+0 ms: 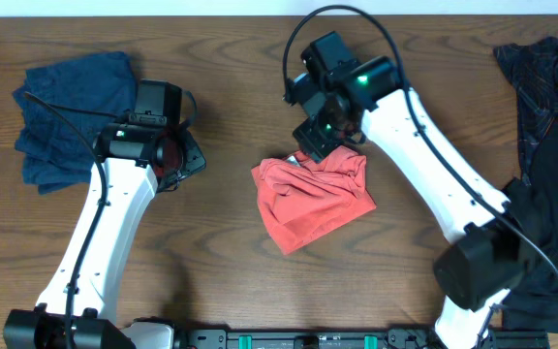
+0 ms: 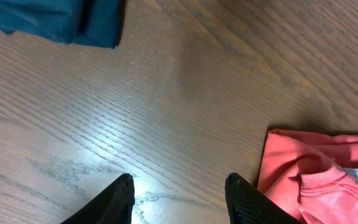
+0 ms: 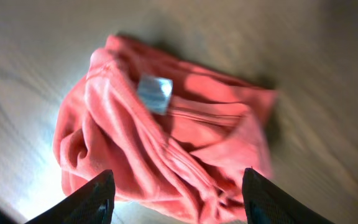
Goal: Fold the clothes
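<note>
The coral-red shirt lies crumpled in a rough bundle at the table's middle, a small white tag showing near its collar. My right gripper is open and hovers well above the shirt's far edge, holding nothing. My left gripper is open and empty over bare wood, left of the shirt. A navy-blue garment lies folded at the far left. Black clothes lie heaped at the right edge.
The wooden table stretches between the garments. The navy-blue garment's corner shows at the top left of the left wrist view. Black cables run off both arms.
</note>
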Robot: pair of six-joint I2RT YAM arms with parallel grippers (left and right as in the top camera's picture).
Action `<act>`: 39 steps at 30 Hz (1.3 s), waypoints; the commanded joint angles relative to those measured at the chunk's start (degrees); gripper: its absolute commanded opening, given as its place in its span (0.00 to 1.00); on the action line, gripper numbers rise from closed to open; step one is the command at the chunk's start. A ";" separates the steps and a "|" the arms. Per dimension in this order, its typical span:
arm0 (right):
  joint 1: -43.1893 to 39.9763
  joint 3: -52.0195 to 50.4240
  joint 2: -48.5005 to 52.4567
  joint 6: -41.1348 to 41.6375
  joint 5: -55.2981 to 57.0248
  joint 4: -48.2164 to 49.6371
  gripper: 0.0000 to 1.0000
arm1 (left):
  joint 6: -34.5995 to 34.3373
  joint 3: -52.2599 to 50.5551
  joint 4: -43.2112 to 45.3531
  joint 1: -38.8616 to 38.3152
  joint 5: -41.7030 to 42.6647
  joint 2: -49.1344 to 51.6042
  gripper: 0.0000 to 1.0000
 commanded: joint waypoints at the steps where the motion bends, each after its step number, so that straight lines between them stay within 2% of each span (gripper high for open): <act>1: 0.44 -2.97 5.53 -6.82 -6.56 -0.31 0.64 | -0.04 -0.28 -0.26 0.20 0.17 0.02 0.49; 6: 1.46 -3.69 10.05 -8.41 -9.79 0.33 0.64 | -0.07 -0.28 -0.26 0.20 0.20 0.02 0.49; 9: 1.79 -3.69 11.47 -8.41 -9.62 1.90 0.60 | -0.07 -0.28 -0.26 0.20 0.17 0.02 0.49; 10: 1.79 -3.69 11.52 -8.41 -9.62 2.01 0.56 | -0.04 -0.28 -0.24 0.20 0.20 0.02 0.49; 12: 1.77 -3.65 11.52 -8.39 -9.29 1.99 0.25 | -0.04 -0.28 -0.26 0.20 0.20 0.02 0.49; 13: 1.66 -3.37 11.19 -7.43 -8.63 1.27 0.13 | -0.04 -0.28 -0.26 0.20 0.17 0.02 0.49; 15: 0.98 -2.27 10.34 -4.76 -6.56 -1.11 0.02 | -0.04 -0.28 -0.24 0.20 0.17 0.02 0.49; 19: -1.84 0.46 6.54 9.16 8.28 -5.95 0.01 | -0.04 -0.28 -0.24 0.20 0.17 0.02 0.49; 21: -3.80 0.57 4.15 12.96 12.63 -6.84 0.01 | -0.04 -0.28 -0.24 0.20 0.17 0.02 0.49; 27: -9.75 -0.79 3.32 16.94 14.01 -11.15 0.05 | -0.04 -0.28 -0.26 0.20 0.17 0.02 0.49; 32: -12.48 -8.98 3.48 21.22 13.94 -11.45 0.06 | -0.04 -0.28 -0.26 0.20 0.17 0.02 0.49; 35: -12.57 -14.69 3.48 21.20 13.40 -9.16 0.13 | -0.04 -0.28 -0.26 0.20 0.20 0.02 0.49; 37: -12.31 -17.79 3.48 21.18 13.09 -7.21 0.22 | -0.04 -0.28 -0.26 0.20 0.17 0.02 0.49; 39: -12.11 -20.41 3.48 20.63 13.88 -4.92 0.25 | -0.04 -0.28 -0.26 0.20 0.22 0.02 0.49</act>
